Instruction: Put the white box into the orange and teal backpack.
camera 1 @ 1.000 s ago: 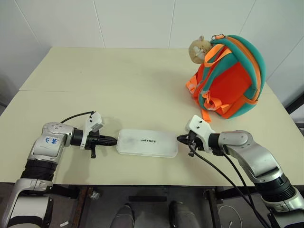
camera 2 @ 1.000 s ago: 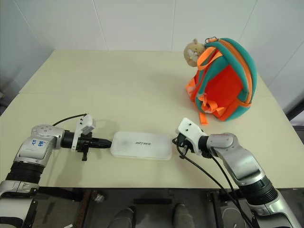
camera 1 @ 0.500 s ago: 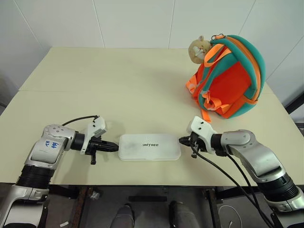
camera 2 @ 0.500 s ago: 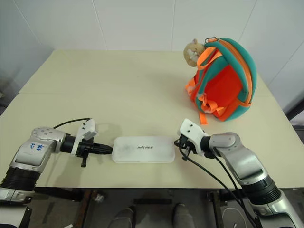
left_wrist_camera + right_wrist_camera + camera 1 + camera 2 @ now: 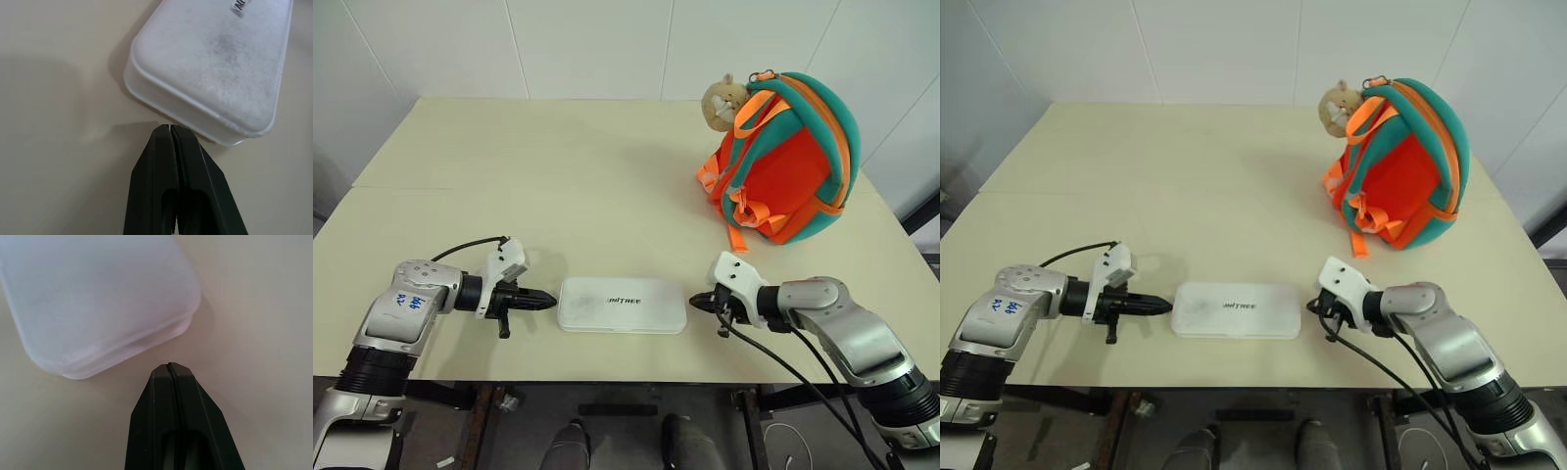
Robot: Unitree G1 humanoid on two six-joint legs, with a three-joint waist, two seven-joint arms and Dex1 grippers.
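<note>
White box [image 5: 622, 305] is lying flat near the worktop's [image 5: 558, 186] front edge, between left gripper [image 5: 546, 302] and right gripper [image 5: 694, 301], both with jaws closed and empty; orange and teal backpack [image 5: 781, 157] is standing well apart, awaiting loading.

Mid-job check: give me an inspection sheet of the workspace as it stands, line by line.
Surface: pale cream table, a seam running across it.
Job's things: flat white rectangular box lies flat near the front edge; orange and teal backpack stands at the far right, tan plush animal at its top. Box not yet in it.
Clutter: nothing seen.
Grippers: left gripper shut, just off the box's left end; right gripper shut, just off its right end. Neither holds it.
Cables: black cable loops over the left wrist; black cables hang from the right.
Surroundings: white panelled wall behind.
</note>
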